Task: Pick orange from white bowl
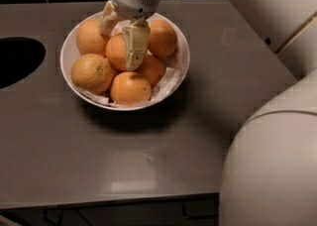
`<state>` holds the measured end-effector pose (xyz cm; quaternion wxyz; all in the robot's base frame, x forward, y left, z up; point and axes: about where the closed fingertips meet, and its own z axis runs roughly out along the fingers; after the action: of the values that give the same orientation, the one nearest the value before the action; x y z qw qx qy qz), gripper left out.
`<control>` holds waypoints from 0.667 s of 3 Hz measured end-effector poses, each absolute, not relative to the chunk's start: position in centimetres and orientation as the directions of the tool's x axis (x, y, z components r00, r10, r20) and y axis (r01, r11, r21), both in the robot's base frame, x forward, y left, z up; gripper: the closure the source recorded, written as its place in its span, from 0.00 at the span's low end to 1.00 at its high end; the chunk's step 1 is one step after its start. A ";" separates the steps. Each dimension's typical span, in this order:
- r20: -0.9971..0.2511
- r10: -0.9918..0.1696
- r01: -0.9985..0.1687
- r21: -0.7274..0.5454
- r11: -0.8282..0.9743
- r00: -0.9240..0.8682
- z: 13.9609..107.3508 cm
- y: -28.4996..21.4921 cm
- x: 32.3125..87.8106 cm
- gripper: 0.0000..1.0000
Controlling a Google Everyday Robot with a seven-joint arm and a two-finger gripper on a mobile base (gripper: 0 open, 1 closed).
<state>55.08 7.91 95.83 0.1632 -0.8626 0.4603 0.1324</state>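
— Where is the gripper [119, 46] sitting?
— It is hanging low over the bowl [184, 56], with its two fingers [134, 46] straddling the middle orange [116, 51]. They are standing about one orange apart, one on each flank. They are still open, so I am reading it as not yet gripping that orange.
— And the orange?
— It is resting in the heap, leaning on its neighbours above the paper [168, 79], not yet clear of them.
— So which step?
— I'd say the grasp is coming next, and then the lift. That is calling for a straight rise, so the neighbours aren't getting dragged over the rim.
— Which way is it pointing?
— It is round, showing no long axis, and its stem end is hiding from view.
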 end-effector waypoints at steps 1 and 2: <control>-0.379 -0.751 -0.837 -0.160 -0.523 0.541 96.0 7.9 55.1 0.24; -0.384 -0.748 -0.837 -0.158 -0.524 0.541 95.8 7.9 54.8 0.24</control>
<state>54.82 7.92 95.76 0.1634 -0.8625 0.4595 0.1353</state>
